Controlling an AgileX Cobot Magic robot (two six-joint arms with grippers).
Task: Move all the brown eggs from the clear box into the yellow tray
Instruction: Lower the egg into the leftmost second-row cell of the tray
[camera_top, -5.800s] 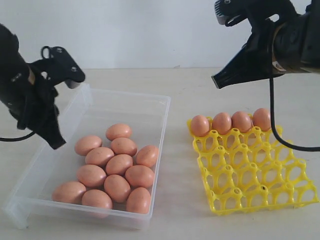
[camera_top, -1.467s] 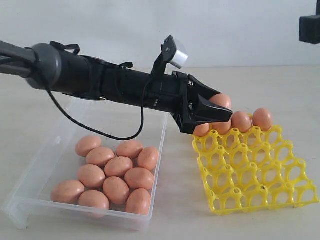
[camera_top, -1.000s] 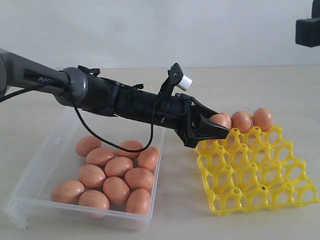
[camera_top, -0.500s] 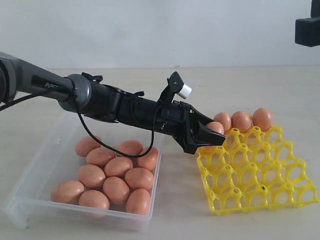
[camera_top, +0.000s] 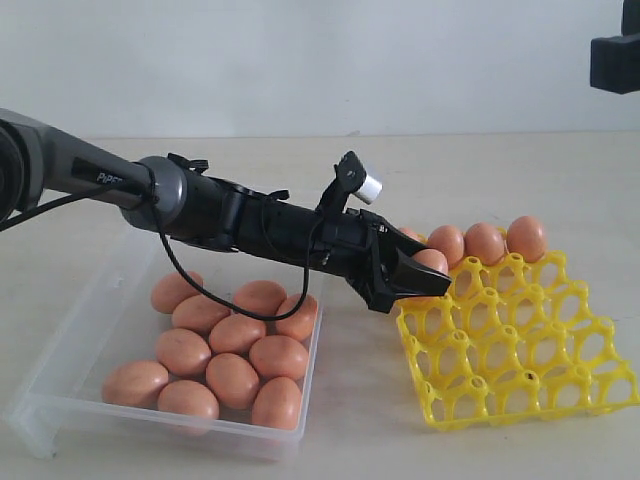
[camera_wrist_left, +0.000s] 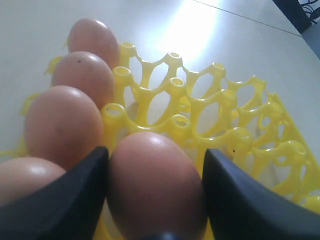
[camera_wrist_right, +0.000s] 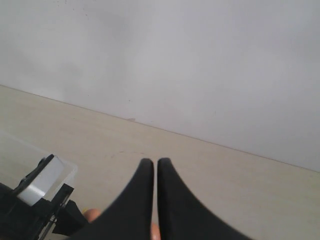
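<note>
A pale worktop (camera_top: 360, 420) carried a clear box (camera_top: 70, 350) on the left and a yellow tray (camera_top: 520, 350) on the right. The left arm reached from the left across the box, and the left claw (camera_top: 428, 268) sat low at the tray's edge nearest the box. This claw gripped one brown egg (camera_wrist_left: 155, 180) between its two dark fingers (camera_wrist_left: 65, 205), the jaws spread wide around it. The gripped egg hung just in front of the tray's far row; whether it touched the lattice could not be told. Four eggs (camera_wrist_left: 62, 125) filled that far row, side by side. The other cups stood bare. Eleven eggs (camera_top: 237, 333) lay clustered in the near half of the box. The right claw (camera_wrist_right: 156, 200) was closed and empty, fingers pressed together, held high above the worktop.
</note>
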